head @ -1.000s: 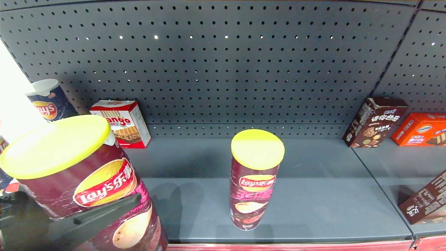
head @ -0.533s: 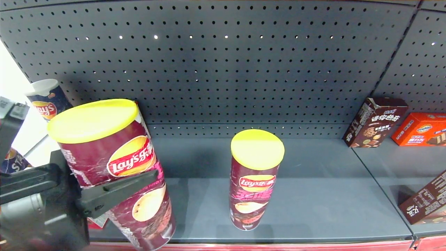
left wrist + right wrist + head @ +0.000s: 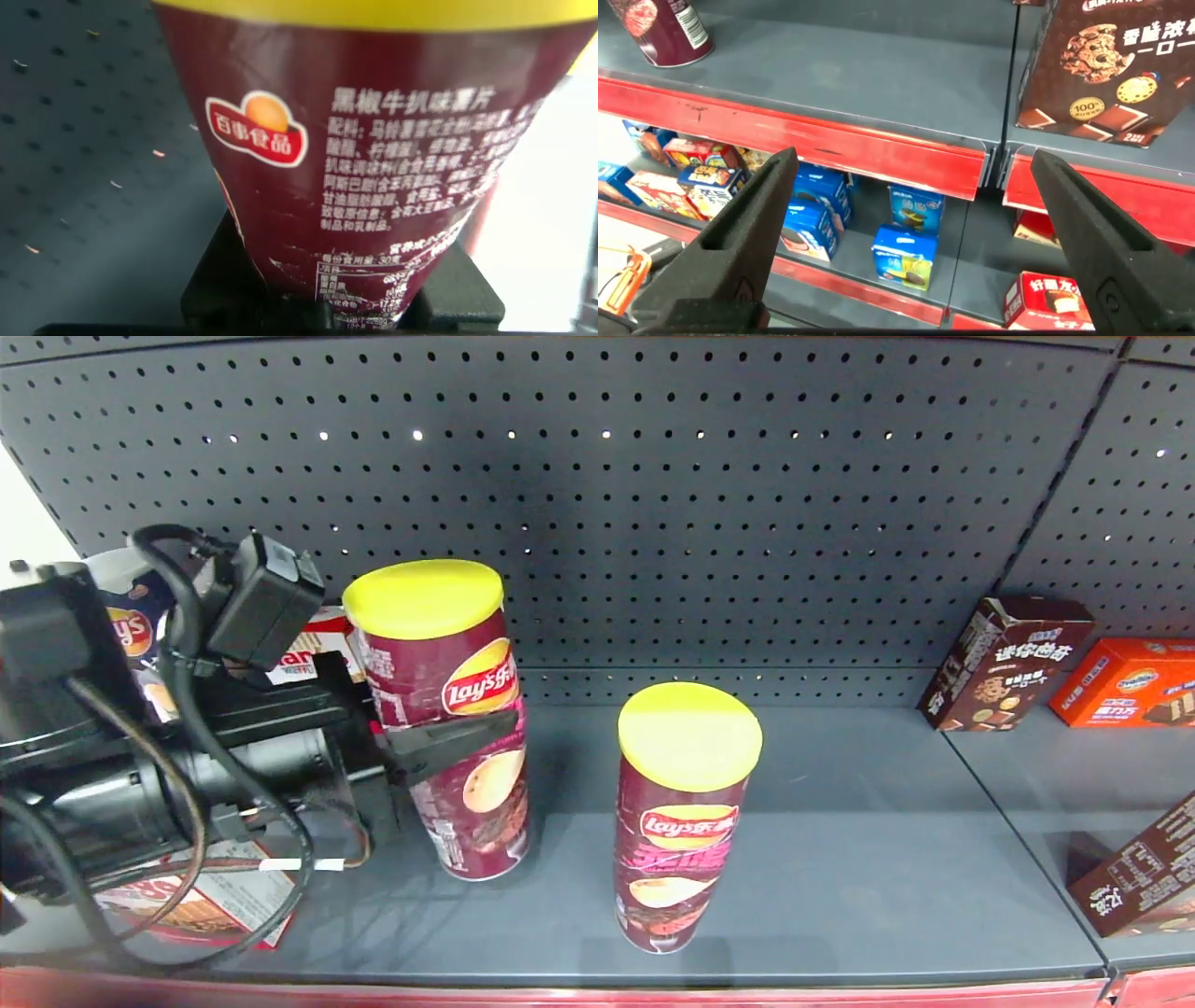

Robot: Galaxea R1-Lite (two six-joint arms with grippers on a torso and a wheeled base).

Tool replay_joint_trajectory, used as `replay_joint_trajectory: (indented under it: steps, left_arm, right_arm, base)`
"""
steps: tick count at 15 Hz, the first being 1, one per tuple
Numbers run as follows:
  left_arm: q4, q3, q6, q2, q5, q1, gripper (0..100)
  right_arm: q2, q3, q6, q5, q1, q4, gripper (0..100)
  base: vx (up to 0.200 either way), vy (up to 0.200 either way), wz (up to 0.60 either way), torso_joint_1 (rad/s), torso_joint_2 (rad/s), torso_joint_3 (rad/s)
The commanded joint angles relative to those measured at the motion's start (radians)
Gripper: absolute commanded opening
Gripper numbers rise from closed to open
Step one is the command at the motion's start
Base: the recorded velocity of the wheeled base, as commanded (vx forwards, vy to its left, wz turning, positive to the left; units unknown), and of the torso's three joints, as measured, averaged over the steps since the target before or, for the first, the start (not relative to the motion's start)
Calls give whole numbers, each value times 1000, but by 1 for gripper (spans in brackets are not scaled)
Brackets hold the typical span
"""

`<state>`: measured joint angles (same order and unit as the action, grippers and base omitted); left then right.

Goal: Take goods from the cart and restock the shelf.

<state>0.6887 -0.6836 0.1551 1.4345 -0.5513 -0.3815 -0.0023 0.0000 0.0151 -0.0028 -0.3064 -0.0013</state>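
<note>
Now that L gripper, clenching the tall red yellow-lidded chip can, swung in over grey metal shelf at 9 o'clock, set-down's next; R gripper gapes.

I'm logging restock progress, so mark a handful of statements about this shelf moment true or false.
1. The left gripper is shut on a maroon chip can. True.
2. The second maroon can lies on its side. False: it stands upright on the shelf.
3. Both cans have yellow lids. True.
4. The right gripper holds a box. False: it is open and empty.
</note>
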Motion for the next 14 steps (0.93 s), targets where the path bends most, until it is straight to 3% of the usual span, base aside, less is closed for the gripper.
replay_joint_trajectory:
  steps: [1, 4, 8, 12, 14]
  left_arm:
    - [91, -48, 6, 152, -4, 27, 0]
    - [117, -168, -5, 245, -22, 18, 0]
    - [106, -226, -8, 294, -32, -2, 0]
    - [-58, -386, -6, 354, -32, -4, 0]
    - [-78, -444, -6, 383, -33, -7, 0]
  right_arm:
    - [2, 0, 0, 0, 0, 0, 100]
    - [2, 0, 0, 0, 0, 0, 100]
    - [2, 0, 0, 0, 0, 0, 100]
    - [2, 0, 0, 1, 0, 0, 100]
    - [2, 0, 0, 1, 0, 0, 100]
  base:
    - [0, 0, 0, 0, 0, 0]
    - [0, 0, 0, 0, 0, 0]
    - [0, 0, 0, 0, 0, 0]
    - [0, 0, 0, 0, 0, 0]
    - [0, 0, 0, 0, 0, 0]
